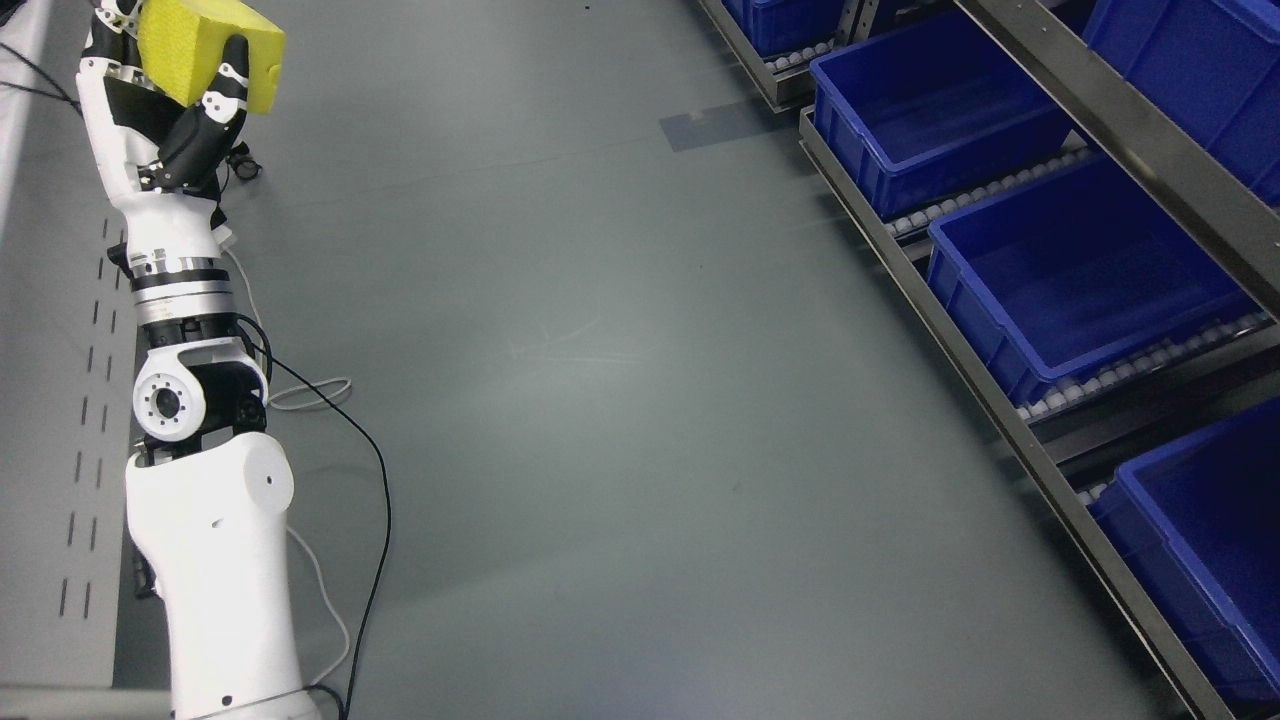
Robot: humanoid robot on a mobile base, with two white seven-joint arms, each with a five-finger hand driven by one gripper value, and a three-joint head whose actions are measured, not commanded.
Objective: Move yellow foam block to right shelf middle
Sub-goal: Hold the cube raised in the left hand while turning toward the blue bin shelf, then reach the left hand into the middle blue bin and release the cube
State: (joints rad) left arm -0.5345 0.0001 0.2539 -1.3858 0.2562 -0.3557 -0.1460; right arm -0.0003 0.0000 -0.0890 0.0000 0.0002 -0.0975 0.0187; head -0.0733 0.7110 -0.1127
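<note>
Up at the top left of the head view, we see the yellow foam block (205,48) held in the left hand (165,105), whose black and white fingers (222,95) curl around its lower edge. The block is a bright lemon yellow, with a fine porous texture on its broad face and a smoother side turned toward us; it sits tilted, one corner pointing right, and its top is cut off by the picture's edge. We can read no label, brand or writing on it, nor on anything else around.

The left arm (215,560) rises from the lower left, white-shelled with a metal wrist ring, and thin black and white cables (350,440) trail beside it across the floor. The floor (620,400) is a smooth grey-green, faintly scuffed, with a darker patch (712,127) near the top middle. Along the right side runs a metal shelf (940,320) with roller tracks, carrying open blue bins (1085,280), well apart from the block. A pale slotted panel (60,420) borders the left edge.
</note>
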